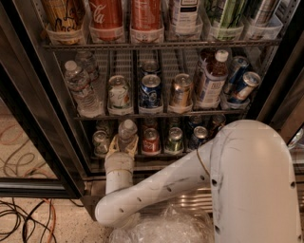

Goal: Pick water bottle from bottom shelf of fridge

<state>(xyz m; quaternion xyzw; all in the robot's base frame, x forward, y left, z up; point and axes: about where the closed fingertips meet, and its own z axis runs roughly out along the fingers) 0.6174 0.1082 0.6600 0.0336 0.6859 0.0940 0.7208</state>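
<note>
On bottom shelf (186,154), second lane from left: water bottle (127,128) upright, long axis vertical, between the gripper (125,141) jaws. Jaws pinch its lower body from both sides; way out looks to be toward camera

Only legible text: Coca-Cola script on red bottle (105,14), top rack (156,45); other labels unreadable. gripper (124,144) clamped on water bottle (127,130), bottom shelf (159,155)
</note>
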